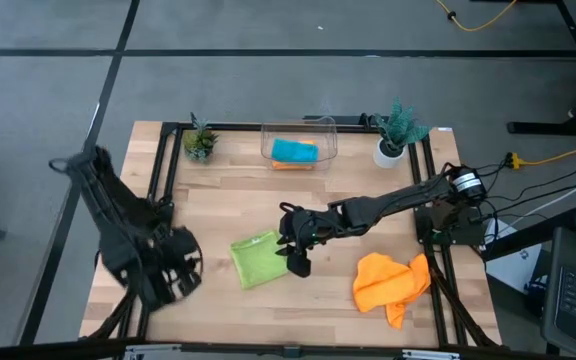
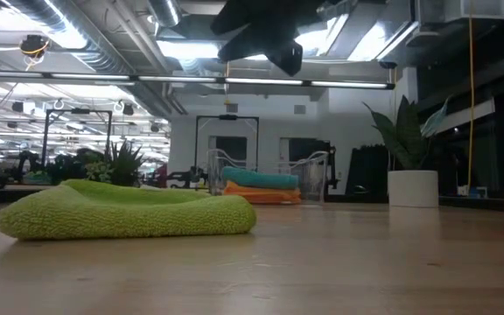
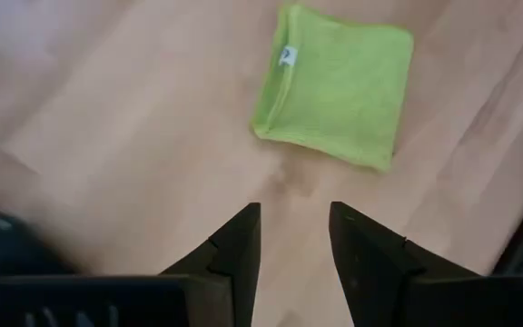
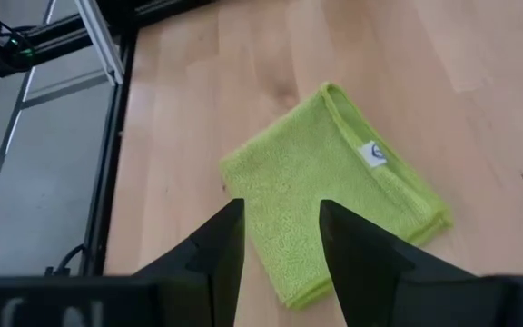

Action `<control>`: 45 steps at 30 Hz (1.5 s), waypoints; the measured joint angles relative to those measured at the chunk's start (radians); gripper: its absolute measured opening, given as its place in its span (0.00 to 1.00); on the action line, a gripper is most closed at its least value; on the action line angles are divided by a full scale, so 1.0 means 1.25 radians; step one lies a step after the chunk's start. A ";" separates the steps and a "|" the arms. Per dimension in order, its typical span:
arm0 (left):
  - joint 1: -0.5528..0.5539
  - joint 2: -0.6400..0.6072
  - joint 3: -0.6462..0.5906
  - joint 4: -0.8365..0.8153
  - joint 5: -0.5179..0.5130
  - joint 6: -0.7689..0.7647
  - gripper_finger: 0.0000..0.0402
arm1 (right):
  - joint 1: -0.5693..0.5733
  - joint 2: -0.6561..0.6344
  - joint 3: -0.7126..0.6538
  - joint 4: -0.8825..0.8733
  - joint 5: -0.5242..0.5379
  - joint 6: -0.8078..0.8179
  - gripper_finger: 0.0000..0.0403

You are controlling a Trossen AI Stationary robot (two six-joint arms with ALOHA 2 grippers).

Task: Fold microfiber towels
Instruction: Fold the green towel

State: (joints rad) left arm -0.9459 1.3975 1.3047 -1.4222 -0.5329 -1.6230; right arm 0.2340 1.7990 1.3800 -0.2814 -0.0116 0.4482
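Now | right hand (image 1: 298, 262) half open, empty, beside green towel (image 1: 256, 257) | risk: fingers snag fold, it opens

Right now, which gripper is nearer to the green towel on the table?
The right gripper: it hovers at the edge of the green towel, empty. The left gripper is apart from the towel, over bare table on its other side.
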 joint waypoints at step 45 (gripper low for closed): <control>0.183 0.180 -0.081 0.413 0.161 0.458 0.50 | 0.007 0.000 0.001 -0.085 -0.058 -0.131 0.45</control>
State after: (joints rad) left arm -0.7174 1.6222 1.2034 -0.9059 -0.3317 -1.0505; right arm 0.2423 1.7992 1.3808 -0.3873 -0.0841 0.2844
